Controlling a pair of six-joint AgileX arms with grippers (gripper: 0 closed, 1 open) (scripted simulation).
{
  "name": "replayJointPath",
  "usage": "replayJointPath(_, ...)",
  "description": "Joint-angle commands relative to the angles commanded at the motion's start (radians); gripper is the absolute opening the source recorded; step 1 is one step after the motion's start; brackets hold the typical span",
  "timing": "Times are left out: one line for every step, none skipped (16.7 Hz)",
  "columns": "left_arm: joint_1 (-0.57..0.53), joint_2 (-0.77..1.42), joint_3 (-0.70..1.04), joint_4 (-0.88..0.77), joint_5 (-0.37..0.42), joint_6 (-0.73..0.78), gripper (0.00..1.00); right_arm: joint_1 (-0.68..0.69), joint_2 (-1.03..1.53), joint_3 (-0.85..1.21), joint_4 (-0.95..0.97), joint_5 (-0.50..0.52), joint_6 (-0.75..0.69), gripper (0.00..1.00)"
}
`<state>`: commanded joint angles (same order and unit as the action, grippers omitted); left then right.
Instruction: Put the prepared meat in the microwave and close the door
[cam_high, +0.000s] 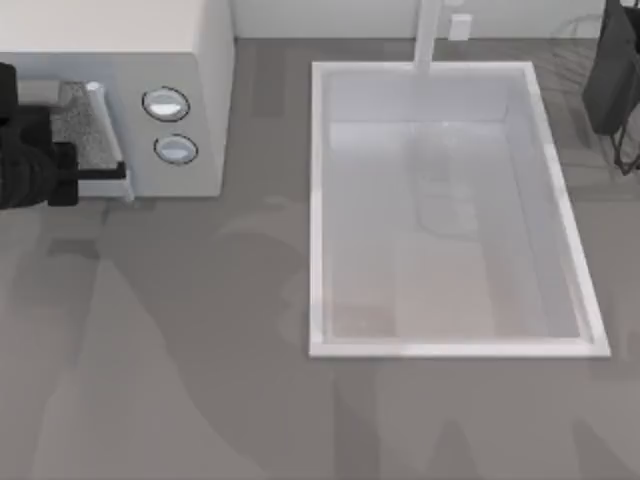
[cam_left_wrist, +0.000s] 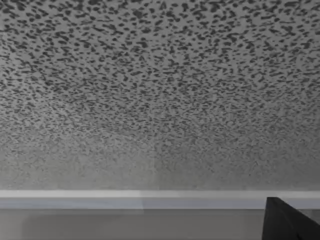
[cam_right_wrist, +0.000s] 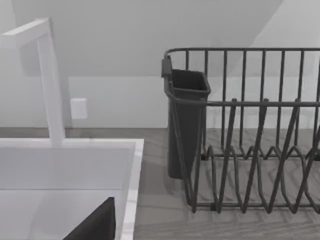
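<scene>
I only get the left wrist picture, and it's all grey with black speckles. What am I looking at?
Observer: That's the speckled grey window of the white-framed door. It belongs to the large white boxy microwave at the table's far left.
Operator: Where's my left gripper?
Observer: The left gripper is right up at the door, next to its slim white bar handle.
Operator: And the other arm?
Observer: The right arm is held back at the near side, facing a dark wire dish rack and the right edge of the white rectangular sink basin.
</scene>
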<state>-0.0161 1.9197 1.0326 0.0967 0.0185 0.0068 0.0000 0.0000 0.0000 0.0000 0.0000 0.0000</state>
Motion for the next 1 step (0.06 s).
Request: replayJointPath(0.000,0.004,0.005,0.000,0.000,0.000,0.00,0.000,0.000,0.000,0.000,0.000,0.000,1.00)
